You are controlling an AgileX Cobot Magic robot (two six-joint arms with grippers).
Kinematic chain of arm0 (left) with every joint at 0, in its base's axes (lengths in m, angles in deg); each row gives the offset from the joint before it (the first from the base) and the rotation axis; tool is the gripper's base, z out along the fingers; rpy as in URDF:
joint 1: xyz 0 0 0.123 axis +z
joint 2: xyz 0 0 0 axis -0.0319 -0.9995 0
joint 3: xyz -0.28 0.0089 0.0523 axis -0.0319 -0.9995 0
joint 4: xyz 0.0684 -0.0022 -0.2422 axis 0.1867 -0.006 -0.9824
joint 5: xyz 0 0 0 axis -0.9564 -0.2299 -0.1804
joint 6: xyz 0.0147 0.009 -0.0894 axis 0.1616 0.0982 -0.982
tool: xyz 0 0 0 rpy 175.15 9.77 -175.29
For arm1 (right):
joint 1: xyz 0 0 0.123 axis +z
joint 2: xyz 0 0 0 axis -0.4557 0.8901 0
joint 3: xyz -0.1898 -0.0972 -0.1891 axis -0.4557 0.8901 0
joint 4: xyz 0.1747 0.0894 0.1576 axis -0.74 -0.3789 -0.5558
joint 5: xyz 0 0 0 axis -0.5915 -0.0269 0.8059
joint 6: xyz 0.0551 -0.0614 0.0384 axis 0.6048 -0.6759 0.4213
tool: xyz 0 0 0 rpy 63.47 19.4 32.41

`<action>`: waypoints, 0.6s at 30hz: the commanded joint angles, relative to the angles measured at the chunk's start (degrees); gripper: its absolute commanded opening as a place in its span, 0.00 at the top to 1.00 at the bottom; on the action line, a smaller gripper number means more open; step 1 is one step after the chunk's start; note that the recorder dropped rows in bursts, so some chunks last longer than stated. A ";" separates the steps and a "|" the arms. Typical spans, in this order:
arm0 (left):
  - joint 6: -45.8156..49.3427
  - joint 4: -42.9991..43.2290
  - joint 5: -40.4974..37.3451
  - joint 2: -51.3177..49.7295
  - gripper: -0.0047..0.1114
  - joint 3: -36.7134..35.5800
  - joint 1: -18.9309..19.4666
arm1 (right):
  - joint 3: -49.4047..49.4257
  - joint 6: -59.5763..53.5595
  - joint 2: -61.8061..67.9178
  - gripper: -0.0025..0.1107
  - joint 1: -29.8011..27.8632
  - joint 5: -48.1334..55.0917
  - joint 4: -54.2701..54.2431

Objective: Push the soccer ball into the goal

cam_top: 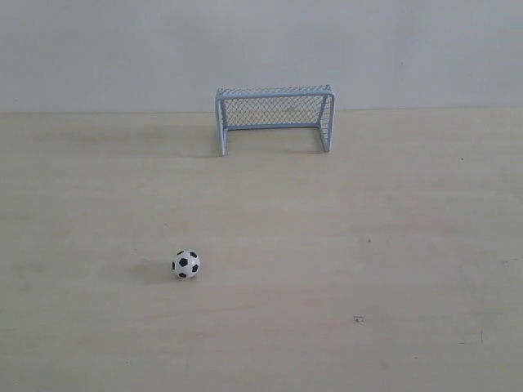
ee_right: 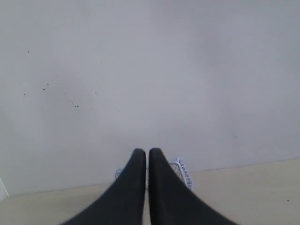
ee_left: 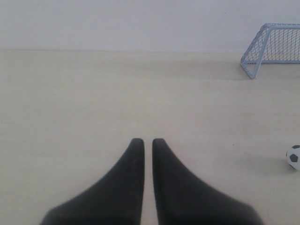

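The soccer ball (cam_top: 185, 264), white with black patches, rests on the pale table left of centre, well in front of the goal. The light-blue goal (cam_top: 274, 118) stands at the back near the wall, its mouth facing forward. Neither gripper shows in the exterior view. In the left wrist view my left gripper (ee_left: 144, 140) is shut and holds nothing, with the soccer ball (ee_left: 294, 157) at the frame edge and the goal (ee_left: 272, 47) far off. My right gripper (ee_right: 146, 151) is shut and holds nothing; the goal (ee_right: 183, 172) peeks out behind its fingers.
A plain white wall (cam_top: 261, 49) rises directly behind the goal. The table (cam_top: 368, 245) is bare light wood apart from a few small dark specks.
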State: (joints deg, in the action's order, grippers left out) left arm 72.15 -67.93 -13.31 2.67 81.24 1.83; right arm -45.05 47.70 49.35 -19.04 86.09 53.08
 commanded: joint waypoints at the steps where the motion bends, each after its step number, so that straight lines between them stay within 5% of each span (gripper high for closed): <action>1: -0.30 -0.06 0.00 0.13 0.91 0.19 0.11 | -0.33 2.64 0.00 0.98 -0.19 -2.70 -1.33; 9: -0.30 -0.06 -0.11 0.13 0.91 0.19 0.11 | -5.75 -10.03 3.68 0.98 -0.19 -0.01 -5.65; 18: -0.30 -0.06 -0.11 0.13 0.91 0.19 0.11 | -26.07 -34.25 34.59 0.98 -0.07 16.53 -20.39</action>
State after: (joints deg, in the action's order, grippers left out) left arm 72.15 -67.93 -13.31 2.67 81.24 1.83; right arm -67.18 19.98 77.49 -19.04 98.64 35.97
